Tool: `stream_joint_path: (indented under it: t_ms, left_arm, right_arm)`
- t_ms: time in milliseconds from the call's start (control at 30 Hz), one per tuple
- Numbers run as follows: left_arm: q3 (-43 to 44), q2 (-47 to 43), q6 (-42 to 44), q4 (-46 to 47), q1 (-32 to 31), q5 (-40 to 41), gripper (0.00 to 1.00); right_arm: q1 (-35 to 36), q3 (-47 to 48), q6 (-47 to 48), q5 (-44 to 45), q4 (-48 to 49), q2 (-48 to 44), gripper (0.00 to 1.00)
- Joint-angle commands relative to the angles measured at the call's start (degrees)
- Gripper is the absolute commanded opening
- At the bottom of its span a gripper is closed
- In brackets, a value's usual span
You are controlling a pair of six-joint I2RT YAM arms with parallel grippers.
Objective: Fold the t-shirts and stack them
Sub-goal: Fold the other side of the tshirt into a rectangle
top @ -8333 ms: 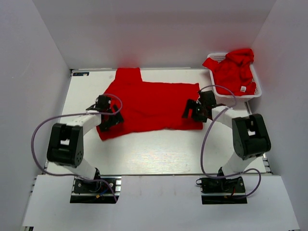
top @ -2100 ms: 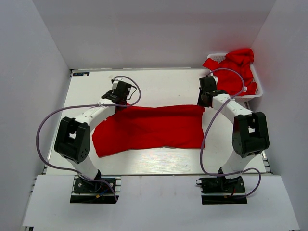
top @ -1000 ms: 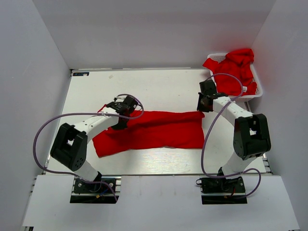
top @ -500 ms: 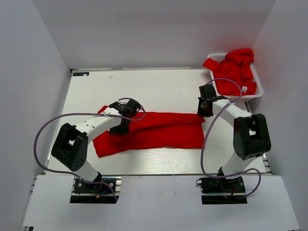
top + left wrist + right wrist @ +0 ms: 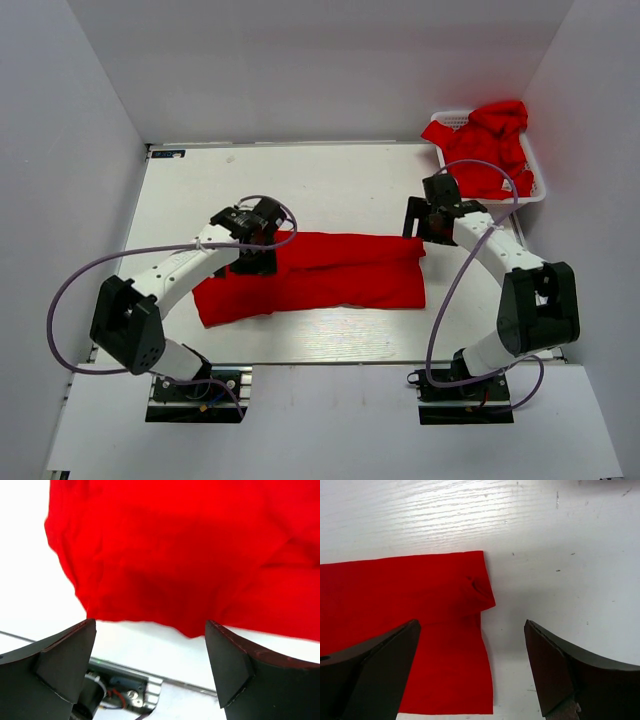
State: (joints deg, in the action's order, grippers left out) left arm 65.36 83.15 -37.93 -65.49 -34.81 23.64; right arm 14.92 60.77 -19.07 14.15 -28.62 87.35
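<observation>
- Red t-shirt (image 5: 330, 272) lies folded into a long band across the middle of the white table (image 5: 330, 180). It is soft cloth with shallow wrinkles and a doubled layer along its far edge.
- Its left end is rounded and rumpled and slants toward the near side. Its right end is squarer, with a small tuck at the far corner that shows in the right wrist view.
- Left gripper (image 5: 150, 647) is over the band near its left end. Its dark, wedge-shaped fingers are spread wide with nothing between them.
- Right gripper (image 5: 470, 645) is at the band's far right corner, its fingers also spread wide and holding nothing. The cloth corner lies flat on the table ahead of them.
- More red t-shirts (image 5: 488, 140) sit crumpled in a heap in a white plastic lattice basket (image 5: 537, 192) at the table's far right corner, with cloth spilling over the rim.
- Up close, the table top shows a faint painted wood grain with small dark scuffs.
- Thin purple cables (image 5: 100, 270) loop out from both arms.
</observation>
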Motion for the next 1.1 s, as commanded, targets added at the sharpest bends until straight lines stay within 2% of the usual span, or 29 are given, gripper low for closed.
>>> stream_joint_path:
  t_ms: [0, 100, 200, 400, 467, 600, 833, 1067]
  left_arm:
    - [4.5, 1.8, 0.4, 3.7, 0.9, 3.0, 1.0]
    - [7.8, 4.1, -0.3, 4.8, 1.6, 5.1, 1.0]
    - [8.5, 6.1, -0.3, 10.9, 3.5, 5.6, 1.0]
    - [8.5, 12.3, 1.0, 18.6, 9.2, -0.1, 1.0]
    - [9.0, 14.5, 1.7, 20.8, 11.5, -1.2, 1.0]
    - [9.5, 20.1, 2.3, 25.0, 15.3, -6.6, 1.0]
    - [10.1, 27.5, 2.3, 26.8, 20.1, -9.8, 1.0]
    - [6.0, 28.2, 1.8, 28.7, 23.9, -10.8, 1.0]
  right_arm:
    - [0.1, 2.1, 0.3, -3.1, -0.9, -1.5, 0.9]
    - [0.3, 2.4, 1.9, -7.0, 1.3, -2.5, 0.9]
    - [0.8, 1.7, 5.2, -12.5, 4.8, -3.1, 0.9]
    - [2.7, 3.3, 6.8, -27.7, 10.9, 3.2, 0.9]
    - [3.9, 4.7, 7.3, -29.6, 11.6, 5.2, 0.9]
    - [6.0, 8.2, 7.2, -29.4, 10.3, 11.9, 0.9]
    - [7.7, 9.3, 5.2, -25.5, 8.1, 17.5, 0.9]
    - [8.0, 4.9, 1.8, -17.1, 3.2, 14.3, 0.9]
